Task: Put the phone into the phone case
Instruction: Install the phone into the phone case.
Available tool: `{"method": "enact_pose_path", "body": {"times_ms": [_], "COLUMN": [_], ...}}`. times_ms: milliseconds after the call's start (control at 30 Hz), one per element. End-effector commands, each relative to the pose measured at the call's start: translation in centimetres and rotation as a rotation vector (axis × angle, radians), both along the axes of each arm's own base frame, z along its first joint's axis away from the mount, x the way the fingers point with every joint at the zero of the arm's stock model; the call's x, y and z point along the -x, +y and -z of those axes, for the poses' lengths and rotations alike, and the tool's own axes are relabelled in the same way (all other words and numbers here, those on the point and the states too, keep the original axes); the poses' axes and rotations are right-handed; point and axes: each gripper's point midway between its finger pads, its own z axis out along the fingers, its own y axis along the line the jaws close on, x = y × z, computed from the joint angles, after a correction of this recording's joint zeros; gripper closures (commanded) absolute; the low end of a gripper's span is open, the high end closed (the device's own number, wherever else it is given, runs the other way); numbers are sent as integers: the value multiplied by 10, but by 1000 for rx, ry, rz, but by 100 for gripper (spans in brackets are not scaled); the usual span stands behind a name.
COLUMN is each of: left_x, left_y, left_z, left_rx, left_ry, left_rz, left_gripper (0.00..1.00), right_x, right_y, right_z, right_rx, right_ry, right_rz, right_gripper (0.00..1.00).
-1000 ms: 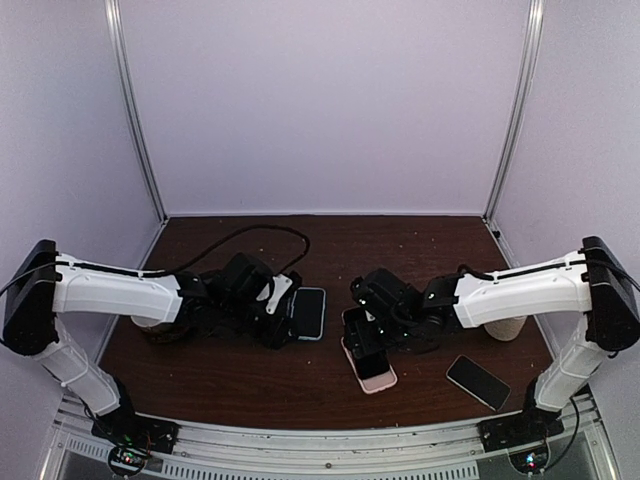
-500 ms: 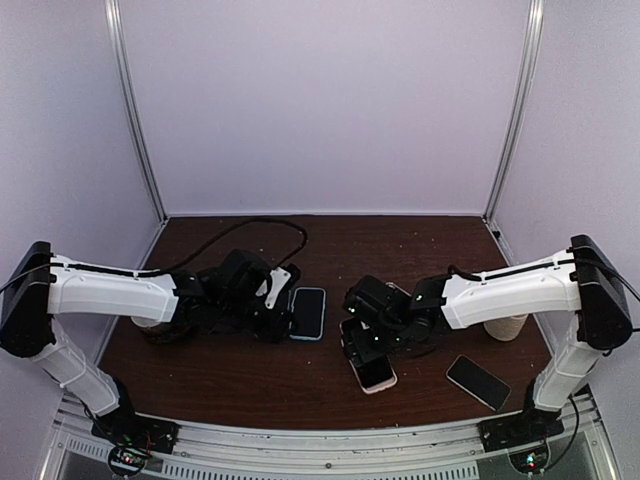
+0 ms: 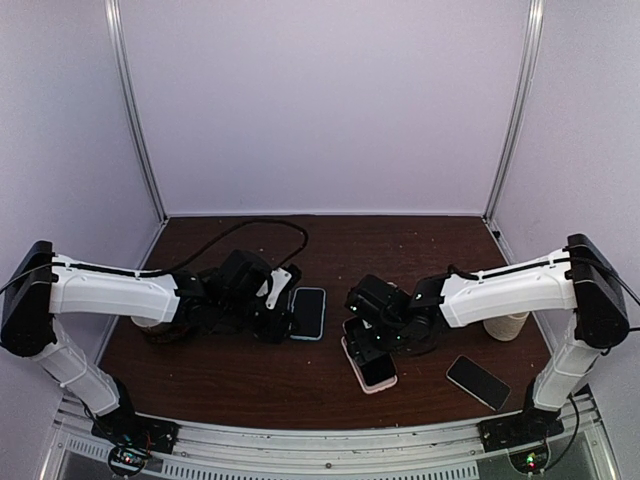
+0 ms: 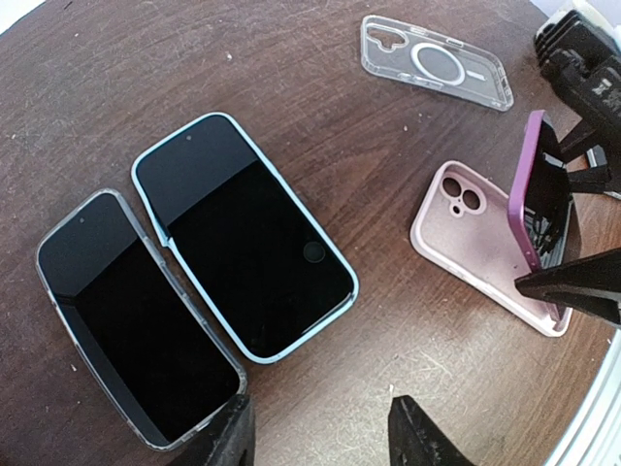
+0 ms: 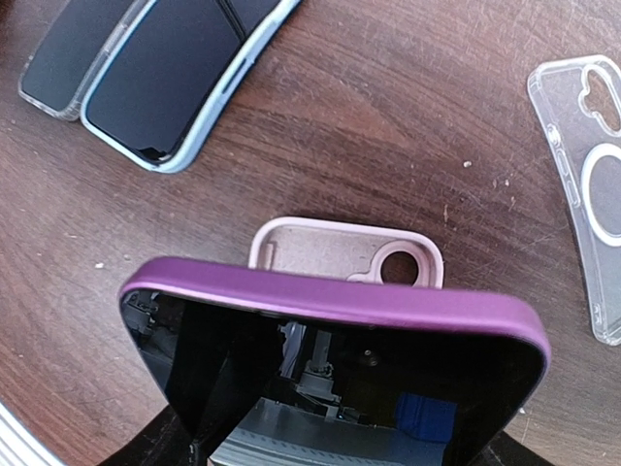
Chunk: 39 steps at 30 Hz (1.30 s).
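Purple phone [image 5: 330,311], pinched in the right gripper [image 3: 363,342], stands tilted over the pink case [image 5: 310,243], not yet seated; pressing it in remains. Left gripper [image 4: 320,432] hangs half-open, empty.

Table [image 4: 291,87]: dark wood grain, I see fine scratches, pale specks, low sheen. Purple phone [image 5: 330,388]: glossy black glass, mirror-like; rim purple, satin-smooth. Pink case [image 4: 475,243]: matt, reads to me as soft plastic or silicone. Clear case [image 4: 437,73]: transparent glossy plastic. Blue-rimmed phone [image 4: 243,252]: glossy screen, smooth pale-blue edge. Arm shells [image 3: 110,290]: smooth white plastic.
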Motion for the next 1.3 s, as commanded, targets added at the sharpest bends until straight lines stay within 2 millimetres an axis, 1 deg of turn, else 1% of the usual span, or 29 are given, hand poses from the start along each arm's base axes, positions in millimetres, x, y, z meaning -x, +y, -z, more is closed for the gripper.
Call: {"method": "enact_pose_path", "body": {"times_ms": [0, 200, 400, 467, 633, 700, 767, 867, 900, 967, 1067, 1167, 1267], "left_x": [-4, -4, -5, 0, 0, 0, 0, 0, 1, 1, 1, 0, -1], "left_y": [-4, -4, -5, -8, -8, -7, -7, -9, -9, -9, -9, -9, -9], "left_z": [-1, 0, 1, 1, 0, 0, 1, 2, 2, 3, 2, 2, 3], "left_rx": [20, 18, 15, 27, 27, 28, 25, 27, 26, 25, 26, 26, 23], "left_ry": [-16, -15, -13, 5, 7, 6, 8, 10, 12, 16, 12, 10, 12], "left_rz": [9, 11, 10, 32, 33, 32, 32, 36, 37, 39, 39, 38, 37], "left_gripper": [49, 49, 49, 49, 49, 49, 49, 49, 49, 49, 49, 49, 49], "right_x": [-7, 2, 6, 6, 9, 11, 13, 13, 12, 12, 11, 11, 9], "right_y": [2, -1, 2, 5, 7, 7, 8, 7, 7, 4, 3, 4, 2], "right_z": [8, 14, 10, 8, 18, 21, 23, 26, 26, 28, 29, 28, 25], "right_rx": [2, 2, -9, -16, -3, -2, -9, -2, 6, 32, 59, 62, 67], "right_ry": [-10, 48, 84, 82, 115, 125, 128, 130, 130, 128, 131, 132, 124], "right_rz": [3, 23, 43, 37, 44, 48, 43, 39, 39, 40, 37, 36, 41], "right_gripper": [93, 93, 90, 89, 87, 84, 77, 58, 50, 41, 32, 20, 17]}}
